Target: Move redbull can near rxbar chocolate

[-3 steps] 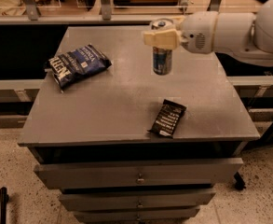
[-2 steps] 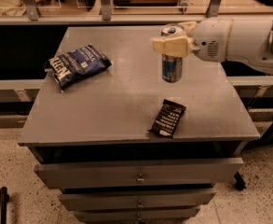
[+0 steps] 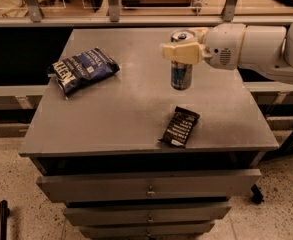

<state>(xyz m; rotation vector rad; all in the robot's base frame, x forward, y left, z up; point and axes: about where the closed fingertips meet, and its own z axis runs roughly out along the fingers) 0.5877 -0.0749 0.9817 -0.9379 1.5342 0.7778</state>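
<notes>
Large grey metal cabinet with a flat matte top (image 3: 126,114) fills the centre of the frame; stacked drawers (image 3: 146,184) with small pulls sit below it, speckled floor (image 3: 16,184) at lower left. White robot arm (image 3: 256,46) enters from the upper right edge and reaches leftward over the back right part of the top. Crinkly dark blue snack bag with white lettering (image 3: 83,69) lies flat at upper left of the top, well apart from everything else. Slim tall silver-and-blue redbull can (image 3: 181,75) stands upright right of centre, towards the back of the top. Whether its base touches the surface cannot be told. Cream-coloured two-finger gripper (image 3: 180,44) at the arm's end is clamped around the upper part of the can, one finger (image 3: 178,52) across its near side. Small flat rxbar chocolate in a dark wrapper with rows of white text (image 3: 180,127) lies near the front edge, directly below the can in the frame, near it but not touching.
</notes>
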